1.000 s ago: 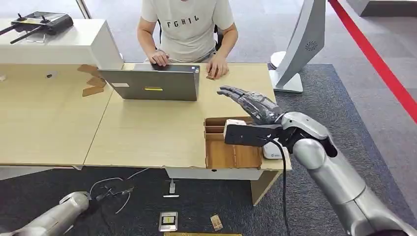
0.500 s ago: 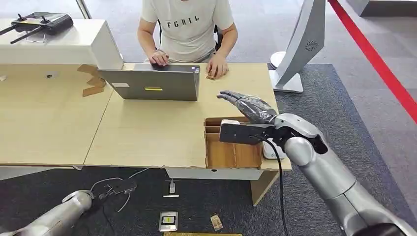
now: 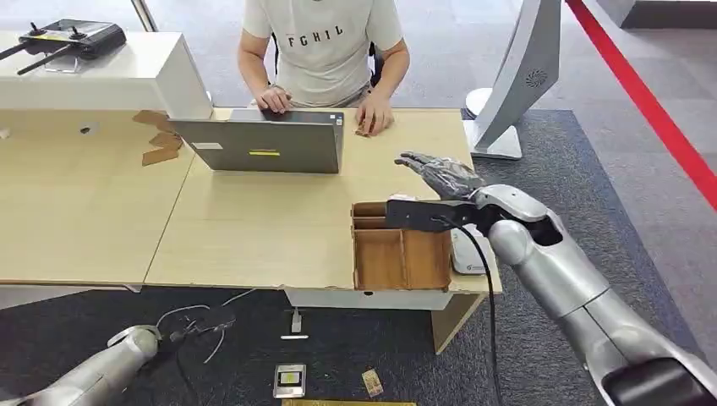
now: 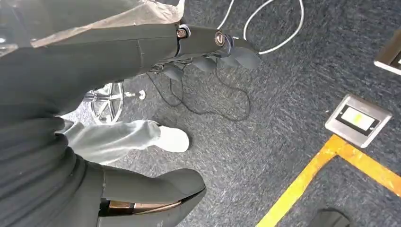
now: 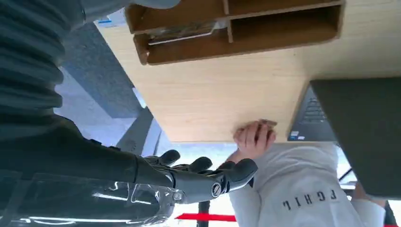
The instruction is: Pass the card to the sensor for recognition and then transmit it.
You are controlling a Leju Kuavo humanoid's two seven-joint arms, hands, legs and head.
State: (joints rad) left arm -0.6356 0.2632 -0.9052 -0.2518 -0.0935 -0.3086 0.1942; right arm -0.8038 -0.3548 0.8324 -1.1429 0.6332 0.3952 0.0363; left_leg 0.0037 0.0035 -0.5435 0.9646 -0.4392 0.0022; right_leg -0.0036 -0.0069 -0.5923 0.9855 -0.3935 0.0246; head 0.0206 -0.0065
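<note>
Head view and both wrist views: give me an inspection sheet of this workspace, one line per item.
Surface: light wooden desk, bare in the middle.
Job's things: wooden compartment tray at the desk's near right corner; white sensor device beside it; card not discernible.
Clutter: cardboard scraps; grey laptop; remote controller on a white box.
Hands: right hand open above the desk behind the tray, fingers extended; left hand hanging low over the carpet, holding nothing.
Cables: white and black cables on the floor; black cable hanging from the right wrist.
Surroundings: person typing at the laptop; floor socket; red floor line.
</note>
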